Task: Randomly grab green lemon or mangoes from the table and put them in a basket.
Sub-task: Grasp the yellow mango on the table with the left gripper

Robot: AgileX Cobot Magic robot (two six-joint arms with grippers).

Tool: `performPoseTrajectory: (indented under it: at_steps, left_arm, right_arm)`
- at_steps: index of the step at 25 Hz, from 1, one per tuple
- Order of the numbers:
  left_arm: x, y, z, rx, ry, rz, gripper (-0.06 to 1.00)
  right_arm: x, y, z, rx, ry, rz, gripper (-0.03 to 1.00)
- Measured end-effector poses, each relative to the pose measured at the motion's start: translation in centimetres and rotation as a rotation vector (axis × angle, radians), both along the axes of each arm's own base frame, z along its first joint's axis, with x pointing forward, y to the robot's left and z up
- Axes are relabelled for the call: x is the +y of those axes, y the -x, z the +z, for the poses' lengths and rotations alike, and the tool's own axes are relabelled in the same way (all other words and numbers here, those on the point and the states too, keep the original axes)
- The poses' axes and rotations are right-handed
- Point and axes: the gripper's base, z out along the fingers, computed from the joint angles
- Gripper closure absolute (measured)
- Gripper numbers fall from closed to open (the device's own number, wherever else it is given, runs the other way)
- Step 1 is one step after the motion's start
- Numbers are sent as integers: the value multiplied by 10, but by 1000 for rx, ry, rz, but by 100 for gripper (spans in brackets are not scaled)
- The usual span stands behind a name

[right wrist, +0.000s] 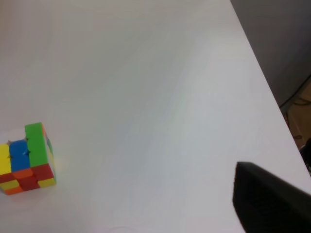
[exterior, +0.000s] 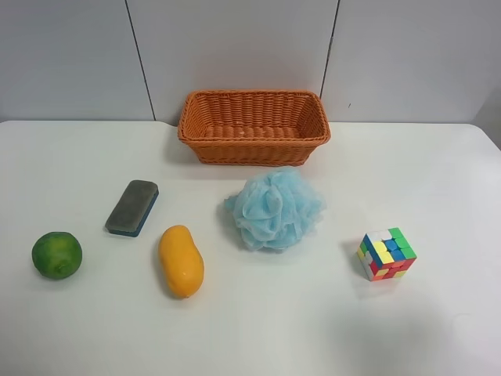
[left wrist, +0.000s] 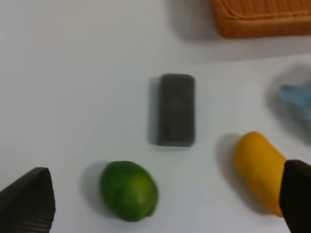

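1. Fruit on the plain white worktop [exterior: 438, 172]: the round, dark green lemon [exterior: 56, 254] with dimpled, glossy skin sits toward the exterior high view's lower left.
2. To its right in that view, apart from it, lies the smooth, elongated orange-yellow mango [exterior: 181, 261], its long axis slightly tilted.
3. A rectangular orange-brown woven wicker basket [exterior: 254, 150] stands at the back of the worktop, well apart from both fruits.
4. A grey-topped, blue-sided oblong eraser block [exterior: 131, 207] lies behind the gap between the green lemon and the mango. A fluffy light-blue mesh bath puff [exterior: 274, 209] sits just in front of the basket. A multicoloured puzzle cube [exterior: 386, 254] stands further right.
5. The left end effector [left wrist: 163, 191] is released: its dark fingers [left wrist: 29, 199] stand wide apart, holding nothing. The lemon and the eraser block show between them, and one finger partly covers the mango.
6. Of the right end effector [right wrist: 265, 199], only one dark finger shows, so I cannot tell whether it is released or clenched. The cube rests on the worktop, well apart from it.
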Motion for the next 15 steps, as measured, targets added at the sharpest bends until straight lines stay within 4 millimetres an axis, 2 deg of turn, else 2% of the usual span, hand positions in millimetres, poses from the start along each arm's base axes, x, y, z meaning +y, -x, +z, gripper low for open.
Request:
performPoseTrajectory:
  at_steps: [7,10,15]
  left_arm:
    - [-16,-68,-32,192,98,-56,4]
    - [-39,-87,-47,209,91,-135,4]
    - [-98,-103,-78,255,76,-313,4]
  right_arm:
    - [0,0,0,0,0,-3,0]
    - [0,0,0,0,0,-3,0]
    - [0,0,0,0,0,-3,0]
